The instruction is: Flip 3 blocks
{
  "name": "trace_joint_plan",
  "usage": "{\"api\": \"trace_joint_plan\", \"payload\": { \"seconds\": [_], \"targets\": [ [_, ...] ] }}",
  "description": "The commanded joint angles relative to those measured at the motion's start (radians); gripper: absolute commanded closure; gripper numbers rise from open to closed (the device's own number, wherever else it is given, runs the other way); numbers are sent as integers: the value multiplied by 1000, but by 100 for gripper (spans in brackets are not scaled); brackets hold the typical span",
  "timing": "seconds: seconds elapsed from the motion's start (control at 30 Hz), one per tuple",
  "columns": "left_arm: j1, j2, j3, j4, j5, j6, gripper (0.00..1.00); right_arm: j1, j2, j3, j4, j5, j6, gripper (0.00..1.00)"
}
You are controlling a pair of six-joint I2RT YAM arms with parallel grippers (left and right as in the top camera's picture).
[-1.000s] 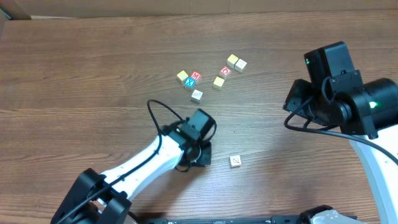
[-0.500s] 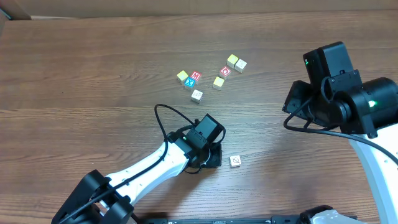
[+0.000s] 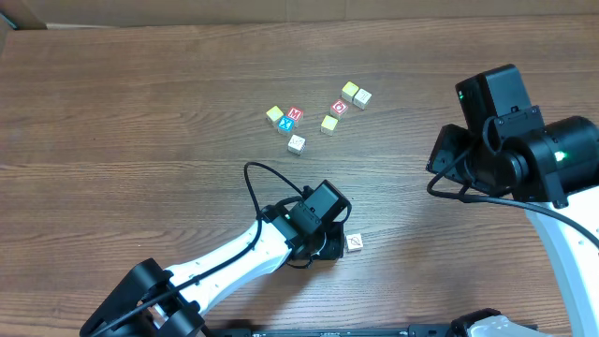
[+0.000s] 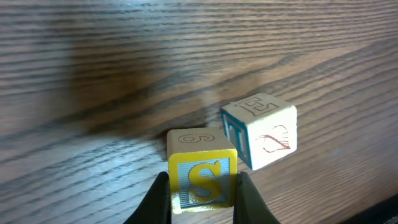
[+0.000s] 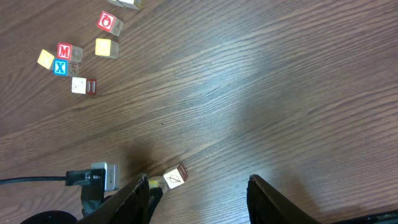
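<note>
Change: left gripper, clamped on the S block, has carried it right, just beside the lone block near the tabletop's front edge.
Right gripper: jaws parted, holding nothing.
Meaning: set-down of the turned block looks close.

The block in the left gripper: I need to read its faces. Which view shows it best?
The left wrist view. There the block fills the foreground, held in the left gripper, and its yellow S face is legible. In the overhead view the left arm hides it. The right wrist view shows only a small yellow sliver at the bottom edge, probably this block.
</note>
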Motion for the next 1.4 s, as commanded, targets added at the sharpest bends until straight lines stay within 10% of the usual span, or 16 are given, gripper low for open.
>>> {"api": "trace_joint_plan", "payload": {
  "seconds": [0.0, 0.57, 0.73, 1.37],
  "targets": [
    [-18, 3, -7, 15, 8, -40, 96, -3, -6, 12, -2, -2, -5, 48],
    [-19, 42, -7, 32, 5, -54, 95, -3, -6, 12, -5, -20, -5, 48],
    [-19, 42, -7, 34, 5, -53, 50, -3, -6, 12, -8, -20, -5, 48],
    [-19, 42, -7, 55, 4, -53, 85, -3, -6, 12, -20, -20, -5, 48]
  ]
}}
